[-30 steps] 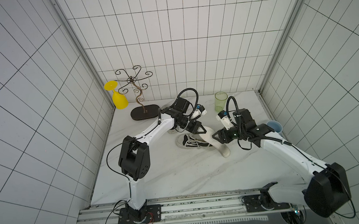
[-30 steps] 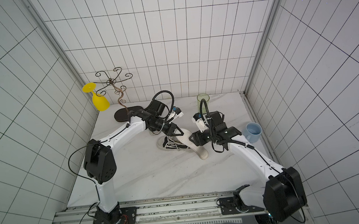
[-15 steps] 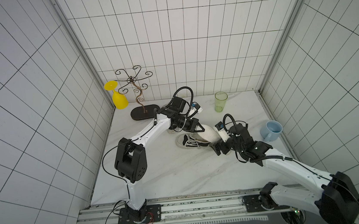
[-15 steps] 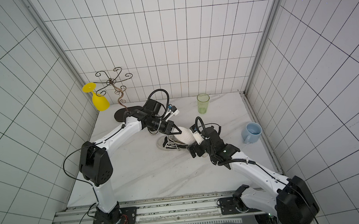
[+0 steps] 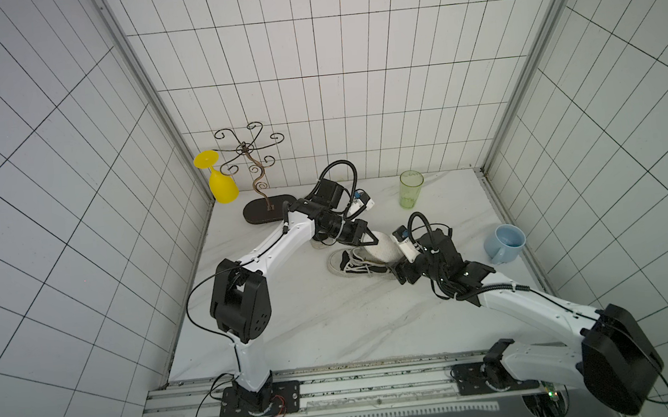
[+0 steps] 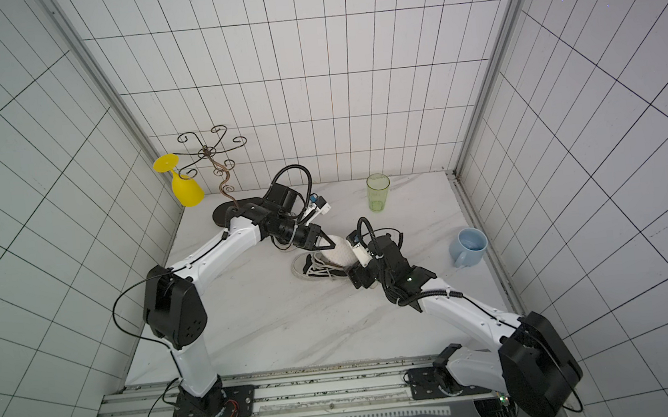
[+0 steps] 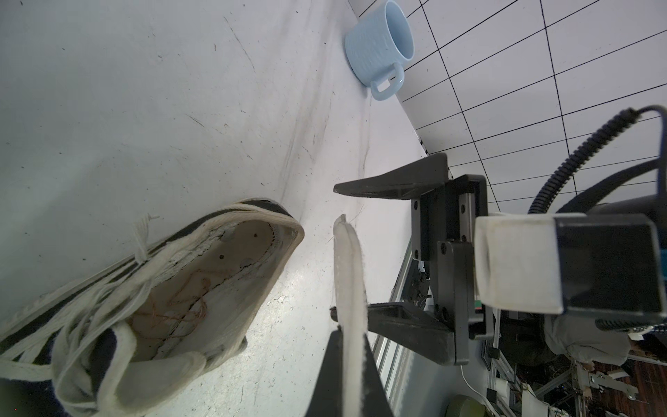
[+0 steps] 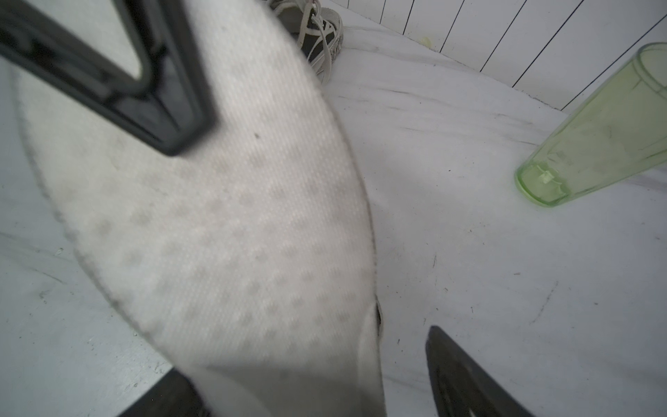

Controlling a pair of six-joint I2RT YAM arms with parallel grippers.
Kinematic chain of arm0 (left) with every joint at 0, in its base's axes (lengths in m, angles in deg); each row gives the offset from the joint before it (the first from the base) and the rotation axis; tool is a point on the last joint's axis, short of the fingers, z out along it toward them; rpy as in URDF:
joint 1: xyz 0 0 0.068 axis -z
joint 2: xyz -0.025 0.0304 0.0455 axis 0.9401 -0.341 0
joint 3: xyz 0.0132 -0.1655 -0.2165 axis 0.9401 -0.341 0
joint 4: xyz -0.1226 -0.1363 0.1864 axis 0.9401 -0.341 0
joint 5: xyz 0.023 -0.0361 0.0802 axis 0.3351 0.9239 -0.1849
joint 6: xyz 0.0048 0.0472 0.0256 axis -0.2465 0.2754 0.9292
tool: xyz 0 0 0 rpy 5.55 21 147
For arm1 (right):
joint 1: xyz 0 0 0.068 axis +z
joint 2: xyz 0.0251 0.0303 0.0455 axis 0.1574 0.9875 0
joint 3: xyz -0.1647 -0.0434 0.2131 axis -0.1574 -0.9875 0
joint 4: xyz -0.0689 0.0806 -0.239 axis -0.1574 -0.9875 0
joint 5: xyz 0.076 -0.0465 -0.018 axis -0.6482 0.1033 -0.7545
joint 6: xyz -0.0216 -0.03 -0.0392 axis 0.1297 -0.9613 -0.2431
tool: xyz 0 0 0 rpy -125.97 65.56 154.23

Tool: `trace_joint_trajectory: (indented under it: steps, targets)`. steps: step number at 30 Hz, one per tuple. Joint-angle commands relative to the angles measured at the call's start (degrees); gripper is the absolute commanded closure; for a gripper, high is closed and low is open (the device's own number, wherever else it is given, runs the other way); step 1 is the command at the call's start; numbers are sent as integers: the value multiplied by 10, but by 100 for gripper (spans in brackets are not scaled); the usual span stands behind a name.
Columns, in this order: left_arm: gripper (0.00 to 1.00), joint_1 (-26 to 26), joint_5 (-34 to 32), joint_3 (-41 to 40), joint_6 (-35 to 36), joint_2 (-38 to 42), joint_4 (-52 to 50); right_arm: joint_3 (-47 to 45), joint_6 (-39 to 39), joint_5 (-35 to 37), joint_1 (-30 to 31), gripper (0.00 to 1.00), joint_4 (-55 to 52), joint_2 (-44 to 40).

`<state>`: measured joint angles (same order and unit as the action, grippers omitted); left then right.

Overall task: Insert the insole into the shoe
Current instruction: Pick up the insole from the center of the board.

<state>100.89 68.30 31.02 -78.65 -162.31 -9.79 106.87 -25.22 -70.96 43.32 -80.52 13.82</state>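
Firmly, left gripper clamps the insole — right gripper spread wide around its end.

Nothing legible: no text, brand, number or sign can be read on the shoe, insole, mug or glass.

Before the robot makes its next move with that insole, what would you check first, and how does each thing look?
1. Left hand grips the insole: ok, shut on one end.
2. Right hand grips it too: not ok, jaws open on either side of the other end.
3. Shoe is empty inside: ok, bare stitched footbed shows.
4. Insole has entered the shoe: not ok, it is outside, beside the heel.
5. Shoe will stay put: cannot tell, it lies loose on the table with no hand on it.
6. Blue mug and green cup are out of the way: ok, both stand apart.
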Motion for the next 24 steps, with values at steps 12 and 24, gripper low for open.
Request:
trace_joint_trajectory:
  steps: [12, 24]
  targets:
    - [99, -7, -2, -14, -8, 19, 15, -31, 20, -22, 0, 52, -13, -53]
    - [100, 14, 38, -34, 92, 47, 1, 18, 12, -13, -4, 2, -60, -23]
